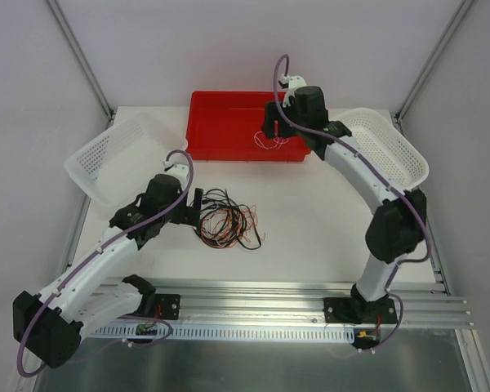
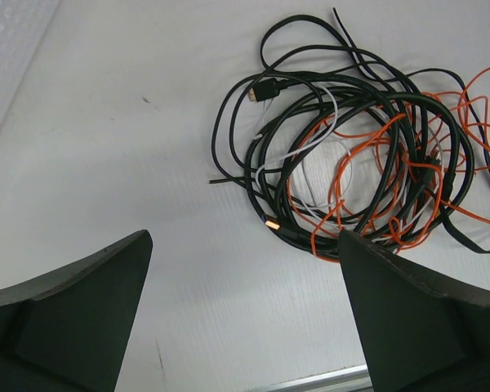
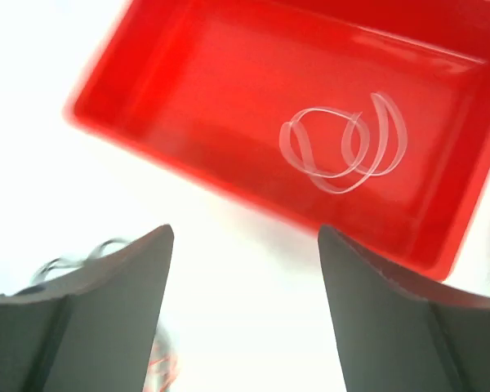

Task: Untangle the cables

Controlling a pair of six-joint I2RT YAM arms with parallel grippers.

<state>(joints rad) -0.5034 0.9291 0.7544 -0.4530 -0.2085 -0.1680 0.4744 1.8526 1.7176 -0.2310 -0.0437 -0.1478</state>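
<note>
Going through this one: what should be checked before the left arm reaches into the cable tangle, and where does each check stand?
1. Left gripper open: ok.
2. Nothing between its fingers: ok.
3. Cable tangle ahead, in its view: ok.
4. Strands separated: not ok; black, orange and white are interlaced.
5. Right gripper open: ok.
6. Right gripper clear of loose wires: cannot tell; wrist view blurred, wires close by.

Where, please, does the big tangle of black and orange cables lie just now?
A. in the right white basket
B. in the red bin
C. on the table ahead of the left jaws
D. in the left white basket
C: the cables lie in a heap on the bare table, just ahead of the left jaws, which stand open, and outside every container.
</note>
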